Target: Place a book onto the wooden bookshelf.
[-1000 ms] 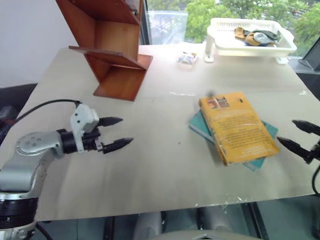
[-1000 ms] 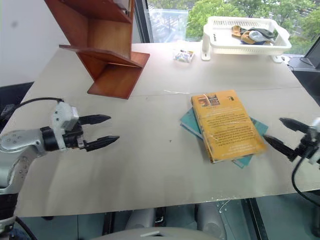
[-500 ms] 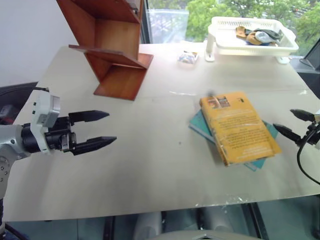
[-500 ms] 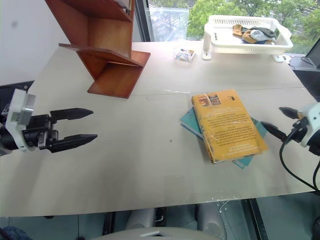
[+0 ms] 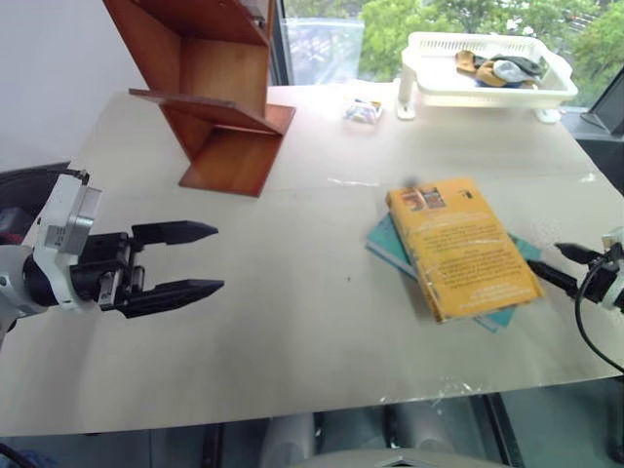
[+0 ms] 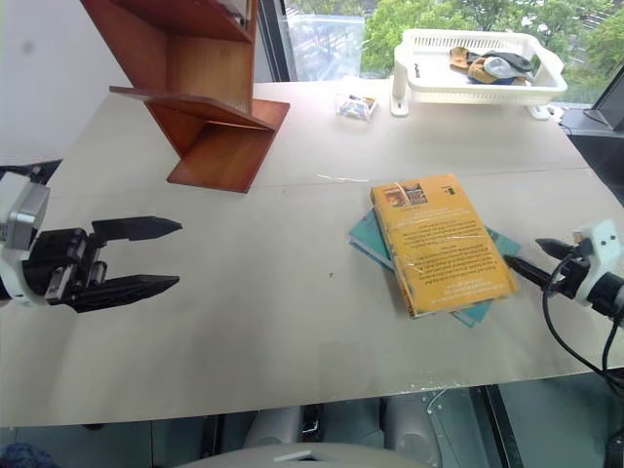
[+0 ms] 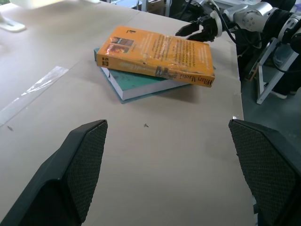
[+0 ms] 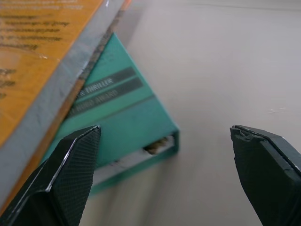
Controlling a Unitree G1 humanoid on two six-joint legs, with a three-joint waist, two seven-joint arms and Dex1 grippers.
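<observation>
Beige table (image 5: pixel 292 322), book (image 5: pixel 463 246) flat atop teal book (image 5: pixel 390 244) — long axis front-to-back

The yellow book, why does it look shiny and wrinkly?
Left wrist view: window light glints off the clear wrap on the yellow book, showing creases. Right eye view: pale streaks of glare cross its cover. Right wrist view: its near edge is blurred.

The book (image 5: pixel 463 247) is yellow-orange with dark writing and small pictures at its 12 o'clock end. Under it lies a teal-blue book (image 7: pixel 141 85) — grey stripes on its cover. The wooden bookshelf (image 5: pixel 212 88) is reddish-brown. The basket (image 5: pixel 485 73) is white. The table (image 5: pixel 292 322) is pale beige.
</observation>
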